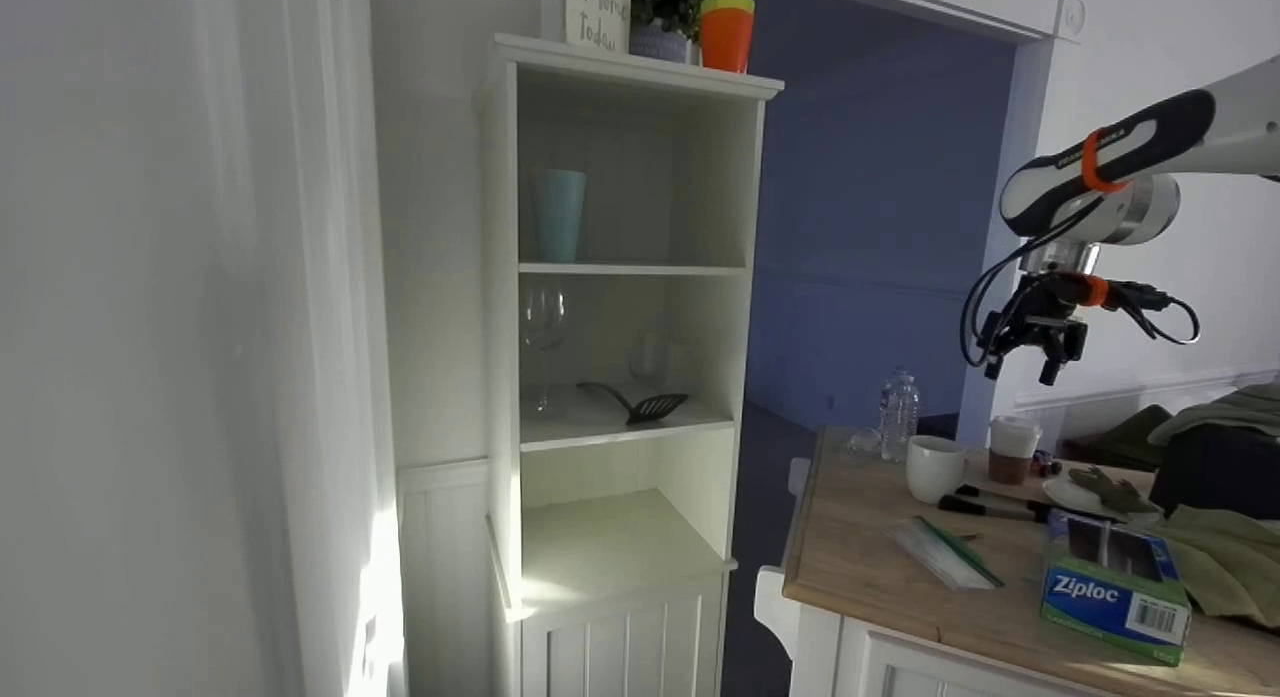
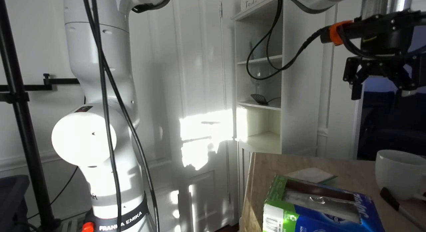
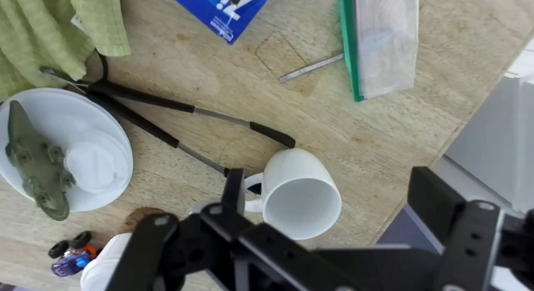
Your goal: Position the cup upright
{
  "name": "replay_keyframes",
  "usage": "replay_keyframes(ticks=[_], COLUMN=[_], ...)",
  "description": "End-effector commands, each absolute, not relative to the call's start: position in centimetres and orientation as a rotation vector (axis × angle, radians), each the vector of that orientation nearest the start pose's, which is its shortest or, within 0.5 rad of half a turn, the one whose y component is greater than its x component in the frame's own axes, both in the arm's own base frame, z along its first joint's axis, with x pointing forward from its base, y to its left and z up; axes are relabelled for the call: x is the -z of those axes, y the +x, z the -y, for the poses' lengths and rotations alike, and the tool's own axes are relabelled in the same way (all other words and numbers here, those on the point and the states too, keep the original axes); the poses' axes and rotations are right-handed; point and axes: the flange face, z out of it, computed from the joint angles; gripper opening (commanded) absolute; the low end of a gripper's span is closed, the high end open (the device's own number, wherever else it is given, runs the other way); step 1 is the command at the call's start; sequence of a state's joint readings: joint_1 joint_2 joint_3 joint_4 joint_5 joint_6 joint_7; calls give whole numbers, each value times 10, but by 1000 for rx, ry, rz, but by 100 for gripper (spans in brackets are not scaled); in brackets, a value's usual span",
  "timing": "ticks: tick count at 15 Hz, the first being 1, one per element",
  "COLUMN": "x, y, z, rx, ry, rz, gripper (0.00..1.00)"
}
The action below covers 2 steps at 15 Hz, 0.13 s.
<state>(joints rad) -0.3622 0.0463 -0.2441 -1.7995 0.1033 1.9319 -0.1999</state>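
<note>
White cup point(image 3: 302, 195) is seen upright below the tool point(image 1: 1020, 372), framed between wide-spread jaws in wrist view. Nothing is held.

In an exterior view, the mug point(image 1: 935, 469) stands upright on the table point(image 1: 840, 567). A water bottle point(image 1: 899, 417) stands behind the mug; a takeaway cup point(image 1: 1013, 452) stands to the mug's right. A zip bag point(image 1: 943, 553) lies in front of it, left of the Ziploc box point(image 1: 1115, 592). The fingers point(image 1: 1050, 367) hang above the table. Wrist view: tongs point(image 3: 167, 103) run from beside the plate point(image 3: 94, 113) to the mug, one end just beside it; contact cannot be determined. A toy animal point(image 3: 39, 157) lies on the plate. In the cabinet point(image 1: 620, 552), a tumbler point(image 1: 560, 215) stands on the upper shelf point(image 1: 640, 270); on the shelf below point(image 1: 640, 435), a wine glass point(image 1: 543, 322) is left of the slotted turner point(image 1: 655, 408).
</note>
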Motion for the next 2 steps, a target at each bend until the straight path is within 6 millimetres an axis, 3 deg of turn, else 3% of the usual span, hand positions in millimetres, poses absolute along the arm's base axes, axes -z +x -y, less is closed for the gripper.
replay_keyframes(ticks=[1, 2], x=[-528, -529], y=[483, 481], z=[327, 327], rx=[179, 181], ry=[-3003, -2997], rz=[-690, -700], gripper=[100, 100])
